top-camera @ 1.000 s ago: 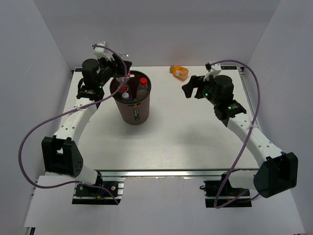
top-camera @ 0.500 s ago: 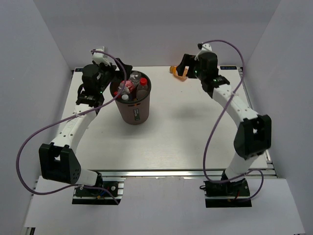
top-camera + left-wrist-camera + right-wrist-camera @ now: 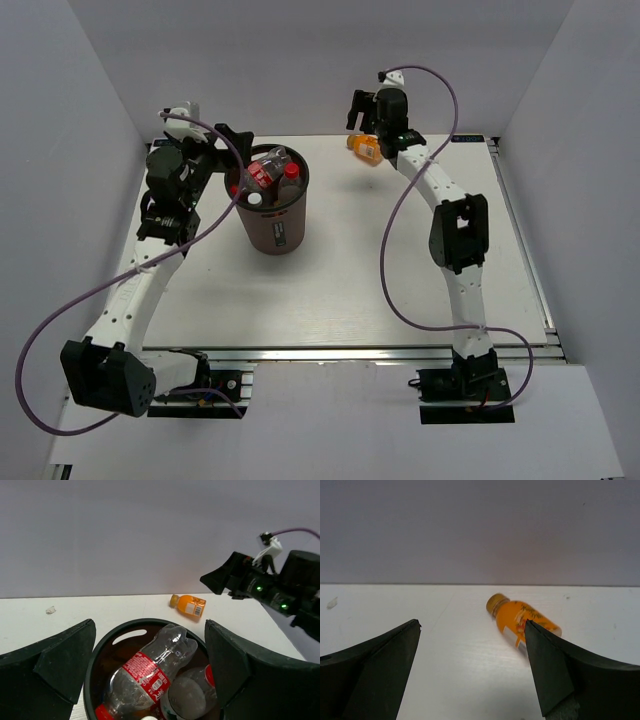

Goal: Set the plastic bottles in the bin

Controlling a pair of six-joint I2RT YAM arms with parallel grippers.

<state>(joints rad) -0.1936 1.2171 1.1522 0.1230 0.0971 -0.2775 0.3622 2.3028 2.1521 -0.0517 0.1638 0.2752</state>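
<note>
Right hand (image 3: 471,625) is spread wide with nothing in it, and the orange bottle (image 3: 522,622) lies on its side on the worktop (image 3: 445,660) just ahead. It's off toward the right finger, which hides its far end, with the cap pointing left and the back wall (image 3: 480,530) close behind, so it's tight back there. Left hand (image 3: 150,624) is wide open and empty too, hovering over the near rim of the upright bin (image 3: 100,645), where a red-label bottle (image 3: 150,672) and a couple more lie packed inside, well apart from the orange one with open worktop between.
</note>
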